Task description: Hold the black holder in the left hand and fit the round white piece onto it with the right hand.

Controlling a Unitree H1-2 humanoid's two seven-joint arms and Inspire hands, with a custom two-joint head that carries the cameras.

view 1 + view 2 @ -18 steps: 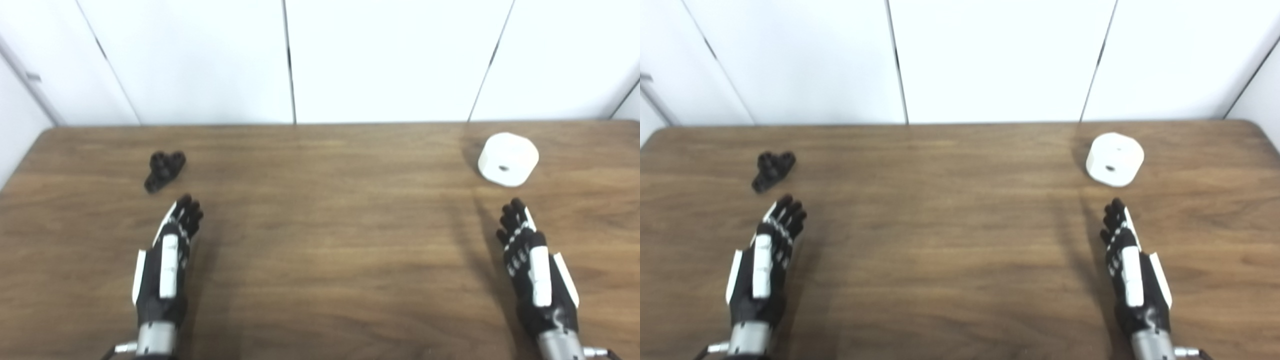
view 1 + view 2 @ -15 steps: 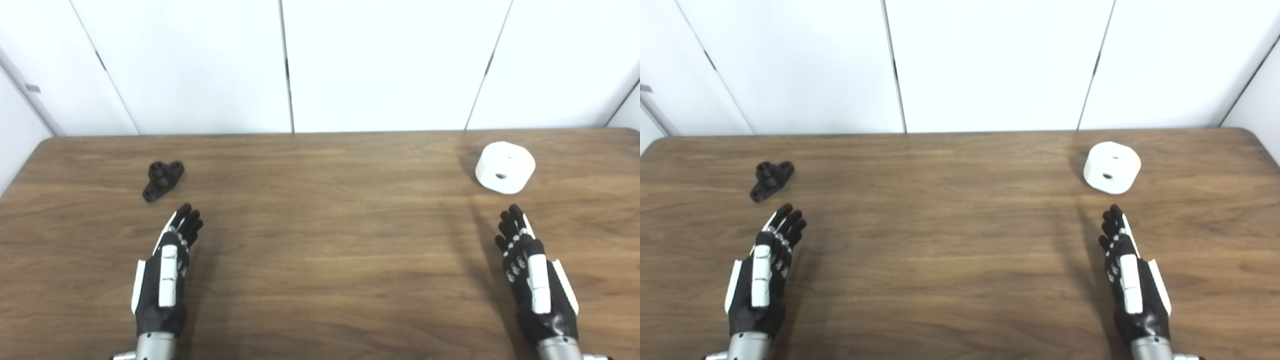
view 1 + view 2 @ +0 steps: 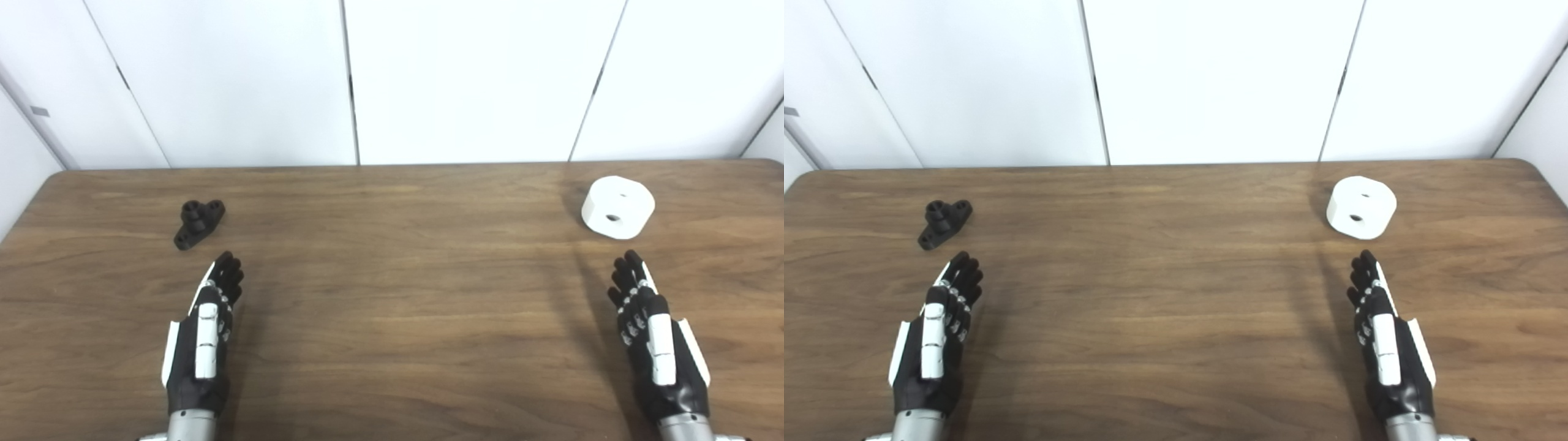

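A small black holder [image 3: 198, 223] lies on the wooden table [image 3: 392, 294] at the far left. A round white piece [image 3: 617, 206] with holes in it lies at the far right. My left hand [image 3: 205, 334] is open and empty, edge-on above the table, just short of the holder and a little to its right. My right hand [image 3: 652, 340] is open and empty, short of the white piece. Both objects also show in the right eye view: the holder [image 3: 944, 222] and the white piece [image 3: 1360, 207].
White wall panels [image 3: 392, 79] stand right behind the table's far edge. The table's rounded left corner [image 3: 55, 177] and right corner [image 3: 1528, 162] are in view.
The whole picture has shifted down slightly, so the camera moved. Both hands have stayed open and in about the same places; the holder and the white piece have not moved.
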